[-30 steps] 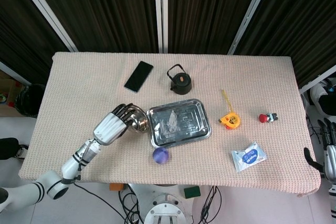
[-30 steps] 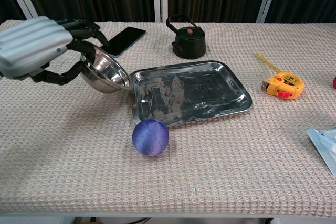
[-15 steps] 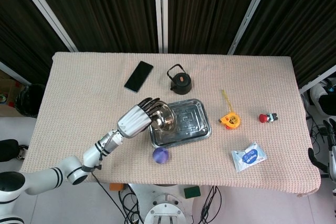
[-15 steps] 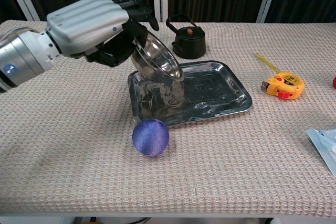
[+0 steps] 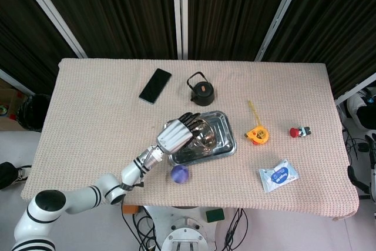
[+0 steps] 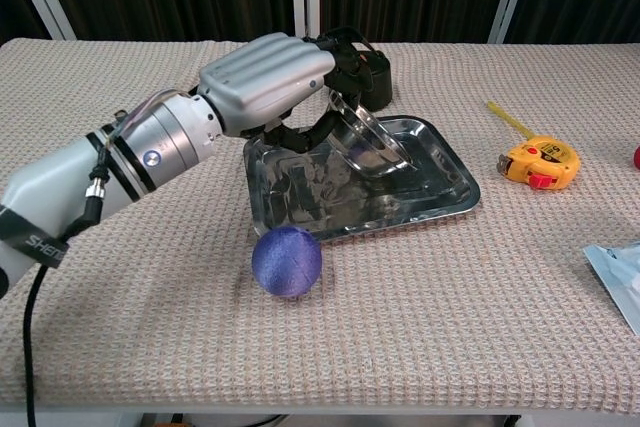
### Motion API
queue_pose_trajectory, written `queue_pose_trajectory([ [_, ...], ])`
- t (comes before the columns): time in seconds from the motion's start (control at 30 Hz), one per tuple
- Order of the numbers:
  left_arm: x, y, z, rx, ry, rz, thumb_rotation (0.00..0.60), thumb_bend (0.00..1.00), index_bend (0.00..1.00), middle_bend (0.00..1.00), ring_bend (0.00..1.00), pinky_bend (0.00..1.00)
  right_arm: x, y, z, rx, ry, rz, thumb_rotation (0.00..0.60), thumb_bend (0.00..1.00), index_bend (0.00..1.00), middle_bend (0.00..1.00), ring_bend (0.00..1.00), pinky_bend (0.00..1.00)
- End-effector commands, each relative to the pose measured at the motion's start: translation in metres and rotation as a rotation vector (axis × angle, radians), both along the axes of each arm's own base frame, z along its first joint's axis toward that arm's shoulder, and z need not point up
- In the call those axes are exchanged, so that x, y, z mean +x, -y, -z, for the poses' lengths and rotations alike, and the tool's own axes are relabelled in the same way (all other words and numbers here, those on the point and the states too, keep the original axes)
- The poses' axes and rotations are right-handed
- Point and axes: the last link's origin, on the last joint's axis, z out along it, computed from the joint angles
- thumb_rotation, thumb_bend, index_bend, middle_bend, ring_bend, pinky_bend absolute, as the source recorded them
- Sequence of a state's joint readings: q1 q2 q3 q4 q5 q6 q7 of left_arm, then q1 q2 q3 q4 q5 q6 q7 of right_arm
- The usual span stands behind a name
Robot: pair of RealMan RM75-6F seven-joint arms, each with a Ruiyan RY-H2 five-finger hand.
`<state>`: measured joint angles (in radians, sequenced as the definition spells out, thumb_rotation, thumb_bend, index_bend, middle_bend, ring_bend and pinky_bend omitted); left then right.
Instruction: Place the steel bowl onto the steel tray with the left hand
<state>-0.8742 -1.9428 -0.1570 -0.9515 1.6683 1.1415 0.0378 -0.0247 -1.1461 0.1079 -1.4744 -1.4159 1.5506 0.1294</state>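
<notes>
My left hand (image 5: 178, 131) (image 6: 268, 75) grips the steel bowl (image 5: 204, 134) (image 6: 370, 137) by its rim and holds it tilted over the middle of the steel tray (image 5: 224, 147) (image 6: 440, 197). The bowl's open side faces right and up, close above the tray's floor. Whether it touches the tray I cannot tell. The tray lies at the table's centre. At the far right edge of the head view only a bit of the right arm shows, with part of the hand.
A purple ball (image 5: 180, 173) (image 6: 286, 260) lies just in front of the tray. A black kettle (image 5: 201, 91) (image 6: 372, 82) stands behind it, a phone (image 5: 155, 85) to the back left. A yellow tape measure (image 5: 257, 134) (image 6: 538, 163), a red toy (image 5: 299, 131) and a wipes pack (image 5: 278, 174) lie right.
My left hand has carried the bowl rightward from beside the tray's left edge to over the tray's middle, and the arm has stretched further across the table.
</notes>
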Motion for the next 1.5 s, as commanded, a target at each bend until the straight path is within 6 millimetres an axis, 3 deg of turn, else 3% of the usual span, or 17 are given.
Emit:
queue_pose_trajectory([
  [0.03,0.001,-0.004,0.017,-0.009,-0.013,-0.025,0.600,0.57,0.68,0.25,0.12,0.22,-0.001,0.000,0.000,-0.003,-0.001,0.005,0.600,0.35,0.00,0.00,0.00,0.00],
  [0.13,-0.006,-0.009,0.028,-0.035,-0.043,-0.056,0.600,0.55,0.65,0.25,0.12,0.22,0.000,0.000,-0.002,-0.015,-0.001,0.004,0.600,0.35,0.00,0.00,0.00,0.00],
  [0.2,-0.011,-0.011,0.030,-0.038,-0.066,-0.054,0.600,0.53,0.57,0.24,0.12,0.22,0.000,0.000,-0.003,-0.020,-0.001,0.004,0.600,0.35,0.00,0.00,0.00,0.00],
  [0.27,-0.016,-0.011,0.030,-0.030,-0.084,-0.044,0.600,0.50,0.41,0.21,0.12,0.21,-0.001,0.000,-0.005,-0.030,0.003,-0.002,0.600,0.35,0.00,0.00,0.00,0.00],
  [0.33,-0.020,-0.010,0.029,-0.025,-0.103,-0.021,0.600,0.42,0.18,0.17,0.11,0.19,-0.001,0.000,-0.005,-0.038,0.007,-0.007,0.600,0.35,0.00,0.00,0.00,0.00],
  [0.43,-0.025,-0.009,0.026,-0.031,-0.094,-0.004,0.600,0.32,0.02,0.14,0.11,0.17,-0.001,0.001,-0.004,-0.044,0.010,-0.019,0.600,0.35,0.00,0.00,0.00,0.00],
  [0.6,-0.031,-0.011,0.016,-0.017,-0.089,0.015,0.600,0.22,0.00,0.14,0.10,0.16,0.000,0.002,-0.002,-0.042,0.009,-0.023,0.600,0.35,0.00,0.00,0.00,0.00],
  [0.8,-0.042,-0.014,-0.005,0.041,-0.100,0.022,0.600,0.21,0.00,0.13,0.08,0.16,0.001,0.003,-0.001,-0.039,0.006,-0.026,0.600,0.35,0.00,0.00,0.00,0.00],
  [0.9,-0.059,-0.012,-0.032,0.107,-0.111,0.004,0.600,0.21,0.00,0.11,0.06,0.16,0.002,0.004,-0.001,-0.038,0.006,-0.028,0.600,0.35,0.00,0.00,0.00,0.00],
  [1.1,-0.132,0.015,-0.123,0.234,-0.067,-0.213,0.600,0.20,0.01,0.10,0.06,0.16,0.000,0.004,0.005,0.004,-0.006,-0.031,0.600,0.35,0.00,0.00,0.00,0.00],
  [1.17,-0.168,0.032,-0.153,0.268,-0.074,-0.343,0.600,0.19,0.04,0.10,0.06,0.16,-0.001,0.003,0.008,0.021,-0.017,-0.029,0.600,0.34,0.00,0.00,0.00,0.00],
  [1.33,-0.242,0.089,-0.204,0.294,-0.097,-0.625,0.600,0.17,0.09,0.10,0.06,0.17,-0.009,0.001,0.011,0.030,-0.036,-0.003,0.600,0.33,0.00,0.00,0.00,0.00],
  [1.5,-0.277,0.140,-0.229,0.336,-0.085,-0.738,0.600,0.16,0.09,0.10,0.06,0.17,-0.014,-0.001,0.016,0.050,-0.064,0.015,0.600,0.32,0.00,0.00,0.00,0.00],
])
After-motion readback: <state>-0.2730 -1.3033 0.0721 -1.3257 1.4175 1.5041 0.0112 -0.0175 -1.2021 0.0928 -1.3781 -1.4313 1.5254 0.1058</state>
